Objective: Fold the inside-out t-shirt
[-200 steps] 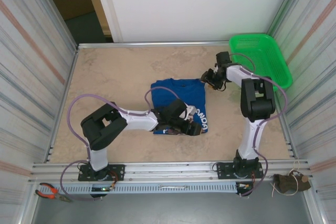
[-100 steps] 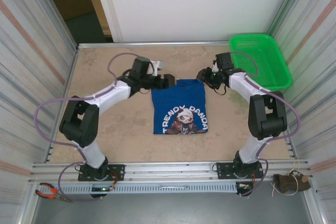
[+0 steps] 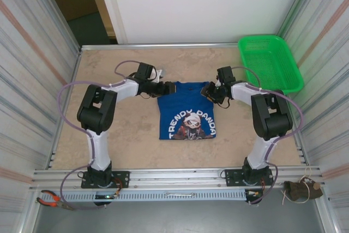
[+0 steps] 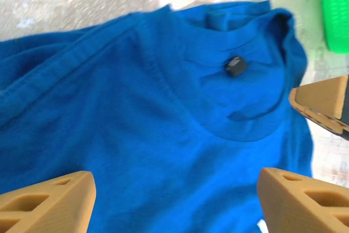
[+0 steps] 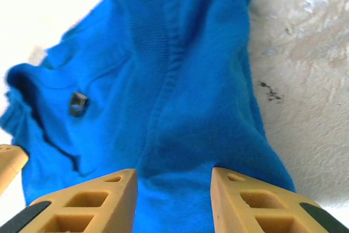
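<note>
1 pale stone-patterned tabletop [image 3: 120, 135] carries everything. Near its middle lies 1 royal-blue t-shirt [image 3: 185, 105], spread in a roughly rectangular shape with the collar at the far edge and 1 white-and-reddish printed graphic [image 3: 191, 125] facing up. 1 green mesh basket [image 3: 270, 61] sits at the far right corner, well apart from the shirt.

2 arms reach inward to the collar end, 1 from each side. The left claw [image 3: 166, 87] sits at the shirt's far left corner; in its wrist view [image 4: 175, 181] its 2 tan fingers stand wide apart over the blue cloth, holding nothing. The right claw [image 3: 210, 92] sits at the far right corner; in its wrist view [image 5: 173, 175] its 2 fingers are parted with cloth bunched in the gap, seemingly not pinched, though the contact is hard to judge.

1 small dark tag [image 4: 235, 66] sits inside the neckline. 1 pair of red-handled pliers [image 3: 52, 198] lies below the left arm's base, off the tabletop.
</note>
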You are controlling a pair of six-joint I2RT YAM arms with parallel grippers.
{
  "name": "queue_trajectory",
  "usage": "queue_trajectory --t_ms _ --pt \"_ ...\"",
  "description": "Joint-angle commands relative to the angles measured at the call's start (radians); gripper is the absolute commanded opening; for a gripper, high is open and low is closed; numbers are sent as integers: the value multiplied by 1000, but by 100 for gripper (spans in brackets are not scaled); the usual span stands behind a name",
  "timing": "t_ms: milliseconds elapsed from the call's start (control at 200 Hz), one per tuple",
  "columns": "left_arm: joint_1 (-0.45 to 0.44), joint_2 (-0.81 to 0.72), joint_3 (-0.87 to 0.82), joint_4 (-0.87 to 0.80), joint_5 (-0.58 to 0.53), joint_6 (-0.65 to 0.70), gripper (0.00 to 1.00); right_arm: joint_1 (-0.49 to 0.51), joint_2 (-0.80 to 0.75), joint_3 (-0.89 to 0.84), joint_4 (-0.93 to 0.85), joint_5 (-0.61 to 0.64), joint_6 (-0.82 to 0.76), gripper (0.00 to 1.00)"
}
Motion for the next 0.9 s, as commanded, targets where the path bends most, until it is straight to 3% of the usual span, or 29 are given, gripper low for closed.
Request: queue_trajectory --t_ms 0,240,446,551,721,892 --pt "14 21 46 24 -17 27 78 0 25 -5 19 21 17 39" --pt "27 -66 86 7 -11 33 79 -6 -88 47 -56 16 -46 43" --pt "89 -220 20 -30 -50 33 85 -19 -185 119 -223 178 -198 76" --pt "147 -240 -26 -29 -29 6 99 -55 -171 124 -233 157 -222 89" --pt "192 -179 -25 -46 53 3 99 -105 -78 142 -195 46 -232 92" --pt "196 -65 16 -52 150 -5 99 -111 18 161 -158 -48 -241 84"
